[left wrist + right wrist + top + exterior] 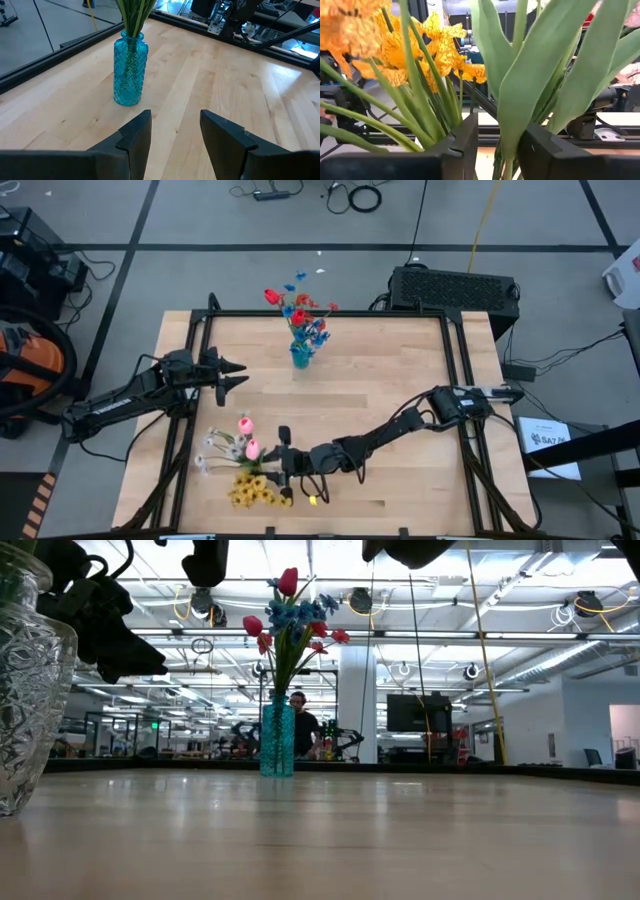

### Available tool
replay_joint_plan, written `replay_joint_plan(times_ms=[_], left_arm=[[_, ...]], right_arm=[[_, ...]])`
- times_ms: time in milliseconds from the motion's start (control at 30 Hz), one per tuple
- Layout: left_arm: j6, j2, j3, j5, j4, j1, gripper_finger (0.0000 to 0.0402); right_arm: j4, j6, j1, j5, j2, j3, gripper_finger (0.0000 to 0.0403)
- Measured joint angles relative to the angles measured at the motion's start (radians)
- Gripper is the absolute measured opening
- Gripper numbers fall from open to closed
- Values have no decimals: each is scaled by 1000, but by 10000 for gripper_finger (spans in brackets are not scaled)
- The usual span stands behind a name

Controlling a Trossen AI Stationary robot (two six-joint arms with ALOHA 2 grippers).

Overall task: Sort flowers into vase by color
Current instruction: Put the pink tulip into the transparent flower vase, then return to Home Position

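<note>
Right end effector [283, 452] above the table's [400, 380] near edge, fingers parted around green stems and leaves [520, 85] of the flowers in the clear glass vase [25, 690], with yellow blooms [255, 490], pink tulips [248, 435] and white sprays [215, 450] clustered there. Left end effector [232, 375] held above the left side of the table, fingers [135, 135] spread with nothing between, facing the blue glass vase [301, 356], which stands at the far middle with red and blue flowers [300, 310].

Wood table [400, 360]; orange vac [25, 360]
</note>
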Motion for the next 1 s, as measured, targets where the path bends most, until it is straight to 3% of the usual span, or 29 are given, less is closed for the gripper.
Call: replay_joint_plan(times_ms=[133,333,667,867,1000], left_arm=[[0,0,0,0,-1,0,176],[0,0,0,1,-3,0,176],[-46,0,0,14,21,0,176],[-5,0,0,238,54,-25,176],[-3,0,-1,206,147,-80,176]], right_arm=[[-85,-25,2,6,-36,-1,118],[-428,45,10,111,-169,-1,123],[-812,80,34,111,-334,0,123],[-995,203,46,165,-370,0,123],[-1105,277,52,221,-369,0,123]])
